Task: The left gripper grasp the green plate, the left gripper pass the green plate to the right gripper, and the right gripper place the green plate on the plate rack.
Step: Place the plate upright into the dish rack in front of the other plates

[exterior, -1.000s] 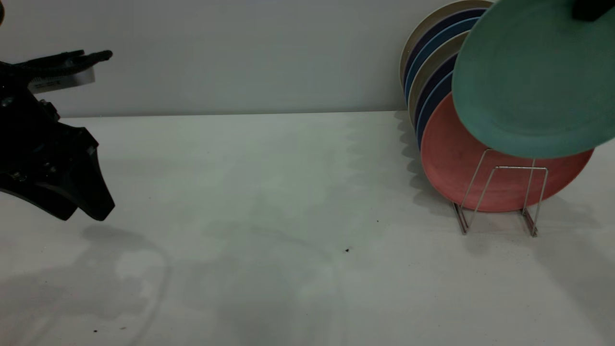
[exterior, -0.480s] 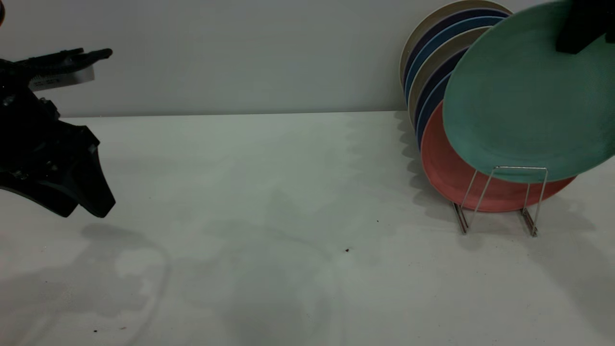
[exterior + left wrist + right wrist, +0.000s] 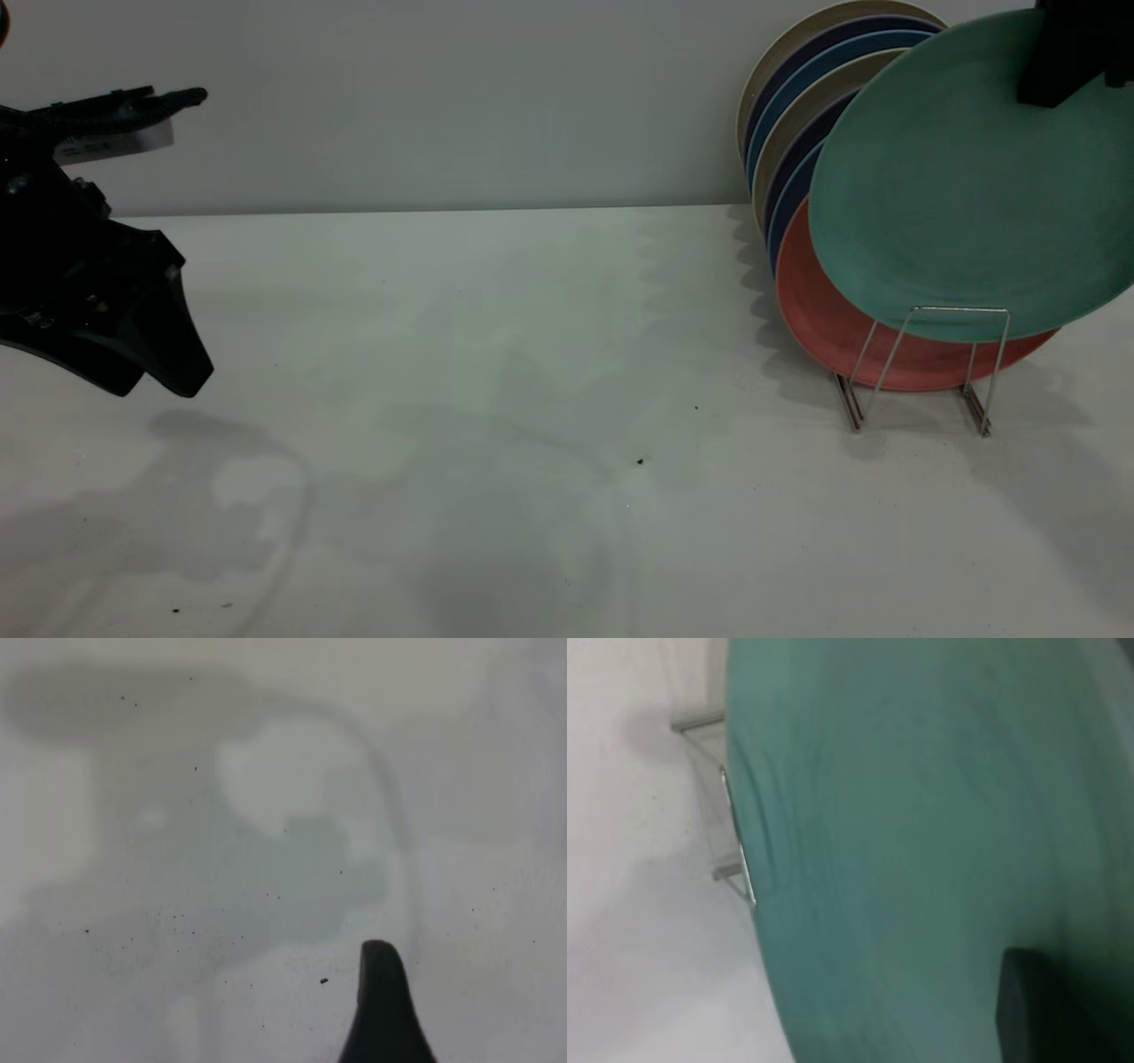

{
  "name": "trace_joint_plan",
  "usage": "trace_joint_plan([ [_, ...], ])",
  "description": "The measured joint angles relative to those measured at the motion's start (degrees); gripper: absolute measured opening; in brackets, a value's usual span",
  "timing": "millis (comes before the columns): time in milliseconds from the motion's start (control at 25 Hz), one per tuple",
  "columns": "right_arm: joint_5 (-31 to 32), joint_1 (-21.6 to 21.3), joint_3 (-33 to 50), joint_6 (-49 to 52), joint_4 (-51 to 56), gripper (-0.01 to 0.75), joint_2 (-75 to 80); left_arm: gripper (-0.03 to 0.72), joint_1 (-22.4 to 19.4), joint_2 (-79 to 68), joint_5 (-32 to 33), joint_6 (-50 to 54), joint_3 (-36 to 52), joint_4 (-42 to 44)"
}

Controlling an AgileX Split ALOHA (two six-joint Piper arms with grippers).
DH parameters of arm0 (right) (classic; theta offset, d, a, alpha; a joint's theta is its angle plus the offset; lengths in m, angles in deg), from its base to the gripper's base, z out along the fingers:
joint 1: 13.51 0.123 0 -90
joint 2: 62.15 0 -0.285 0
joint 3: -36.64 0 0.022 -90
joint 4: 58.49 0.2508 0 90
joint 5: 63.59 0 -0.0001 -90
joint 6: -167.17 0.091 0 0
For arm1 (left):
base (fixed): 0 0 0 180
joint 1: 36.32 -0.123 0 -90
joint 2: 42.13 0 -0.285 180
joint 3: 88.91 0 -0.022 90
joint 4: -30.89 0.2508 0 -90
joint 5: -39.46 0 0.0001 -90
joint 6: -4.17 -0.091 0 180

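The green plate hangs tilted at the right, in front of the salmon-pink plate. Its lower rim sits behind the front wire loop of the plate rack, higher than the pink plate's bottom edge. My right gripper is shut on the green plate's upper rim, mostly cut off by the top of the exterior view. In the right wrist view the green plate fills the picture, with one finger on it and the rack's wire beside its edge. My left gripper hovers open and empty at the far left; one finger shows over bare table.
Several blue, dark and beige plates stand in the rack behind the pink one, close to the back wall. The white table stretches between the two arms, with small dark specks.
The green plate has come down and slightly left with my right gripper, its lower rim now behind the rack's front loop. The left gripper has barely moved.
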Motion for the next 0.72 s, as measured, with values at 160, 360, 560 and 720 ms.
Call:
trace_joint_plan([
  [160, 0.79, 0.0, -0.04, 0.0, 1.92, 0.205, 0.04, 0.541, 0.0, 0.0, 0.0, 0.0, 0.0, 0.0],
  [360, 1.9, 0.0, -0.04, 0.0, 5.84, 0.278, 0.04, 0.541, 0.0, 0.0, 0.0, 0.16, 0.0, 0.0],
  [560, 3.88, 0.0, -0.24, 0.02, 7.6, 0.282, 0.04, 0.541, 0.0, 0.0, -0.05, 1.08, 0.0, 0.0],
  [720, 6.02, 0.0, -0.31, 2.0, 8.32, 0.282, 0.04, 0.541, 0.0, 0.0, -0.11, 2.74, 0.0, 0.35],
])
